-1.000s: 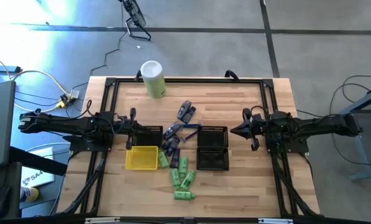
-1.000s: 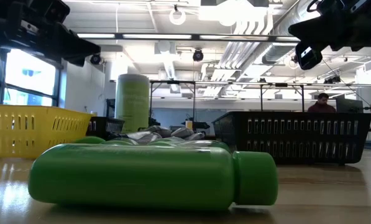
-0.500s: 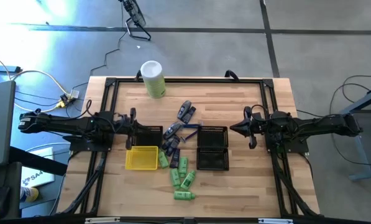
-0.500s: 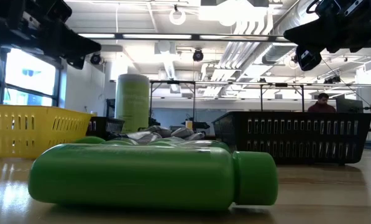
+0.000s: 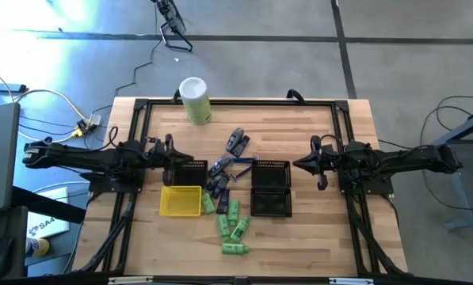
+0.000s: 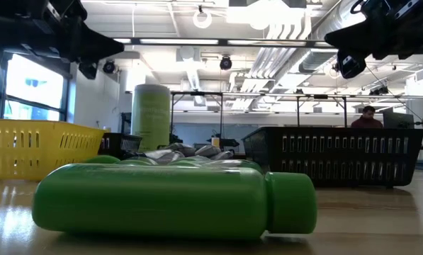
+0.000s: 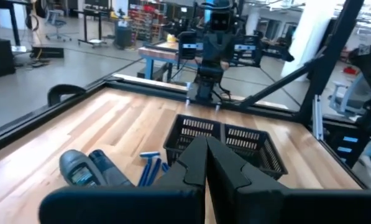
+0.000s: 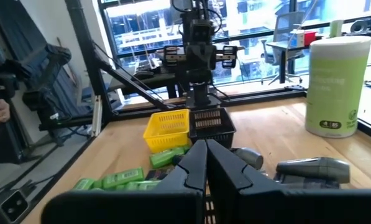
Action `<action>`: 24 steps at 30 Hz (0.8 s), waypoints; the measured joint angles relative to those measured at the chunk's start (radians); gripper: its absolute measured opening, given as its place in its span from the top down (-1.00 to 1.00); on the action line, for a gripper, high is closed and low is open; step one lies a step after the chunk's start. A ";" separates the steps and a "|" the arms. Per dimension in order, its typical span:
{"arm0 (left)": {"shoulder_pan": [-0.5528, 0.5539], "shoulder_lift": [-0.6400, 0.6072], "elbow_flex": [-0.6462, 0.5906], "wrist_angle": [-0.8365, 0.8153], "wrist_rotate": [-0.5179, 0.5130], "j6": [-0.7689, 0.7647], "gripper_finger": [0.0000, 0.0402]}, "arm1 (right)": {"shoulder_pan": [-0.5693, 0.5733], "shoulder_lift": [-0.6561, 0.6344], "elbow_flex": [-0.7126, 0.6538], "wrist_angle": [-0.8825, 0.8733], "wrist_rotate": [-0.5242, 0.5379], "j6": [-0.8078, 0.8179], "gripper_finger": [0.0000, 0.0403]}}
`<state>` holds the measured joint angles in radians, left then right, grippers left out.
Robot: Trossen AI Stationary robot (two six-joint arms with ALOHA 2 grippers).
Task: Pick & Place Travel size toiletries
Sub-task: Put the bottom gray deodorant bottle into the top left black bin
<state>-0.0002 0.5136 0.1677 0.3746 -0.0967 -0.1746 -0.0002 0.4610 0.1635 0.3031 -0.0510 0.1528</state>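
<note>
The travel size toiletries lie in a loose heap at the table's middle. Several green bottles (image 5: 230,222) lie toward the near edge, and dark grey and bluish tubes (image 5: 220,176) lie behind them, with more tubes (image 5: 237,141) farther back. One green bottle (image 6: 176,202) lies on its side close to the low camera. My left gripper (image 5: 181,157) hovers shut over the table's left side, pointing level toward the middle. My right gripper (image 5: 296,165) hovers shut on the right side, facing it. In the wrist views my left gripper (image 7: 206,155) and right gripper (image 8: 205,158) hold nothing.
A yellow tray (image 5: 181,201) and a small black mesh basket (image 5: 192,169) stand left of the heap. Two black mesh baskets (image 5: 270,188), one behind the other, stand to its right. A tall pale-green canister (image 5: 195,100) stands at the far edge. A person (image 6: 368,117) sits beyond the table.
My left gripper has rolled about its own pointing line and its tip has come up a little in the low view. It has stayed over the same spot and stayed shut. The toiletries have not moved.
</note>
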 joint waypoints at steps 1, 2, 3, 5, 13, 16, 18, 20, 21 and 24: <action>0.000 0.011 0.000 0.009 0.000 -0.011 1.00 | 0.000 0.000 0.000 0.000 -0.006 -0.002 0.99; 0.000 0.023 0.000 0.018 0.000 -0.016 1.00 | 0.000 0.000 0.000 0.000 -0.010 -0.009 0.99; 0.000 0.035 0.000 0.031 0.000 -0.018 1.00 | 0.000 0.000 0.000 0.000 -0.010 -0.022 0.99; 0.000 0.061 0.010 0.034 -0.002 -0.018 1.00 | 0.000 0.000 0.000 0.000 -0.009 -0.050 0.99; 0.000 0.228 0.117 0.020 -0.040 -0.016 1.00 | 0.000 0.000 0.000 -0.007 -0.009 -0.129 0.99; 0.000 0.305 0.165 -0.008 -0.062 -0.042 1.00 | 0.000 0.000 0.000 -0.010 -0.008 -0.128 0.99; 0.000 0.357 0.201 -0.043 -0.073 -0.056 1.00 | 0.000 0.000 0.000 -0.009 -0.008 -0.136 0.99; 0.000 0.406 0.243 -0.085 -0.078 -0.072 1.00 | 0.000 0.000 0.000 -0.009 -0.008 -0.155 0.99; 0.000 0.430 0.268 -0.112 -0.079 -0.077 1.00 | 0.000 0.000 0.000 -0.009 -0.005 -0.158 0.99; 0.000 0.492 0.346 -0.218 -0.079 -0.085 1.00 | 0.000 0.000 0.000 -0.009 0.000 -0.158 0.99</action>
<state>-0.0003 1.0056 0.5136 0.1565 -0.1761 -0.2595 -0.0002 0.4610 0.1635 0.2943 -0.0511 -0.0051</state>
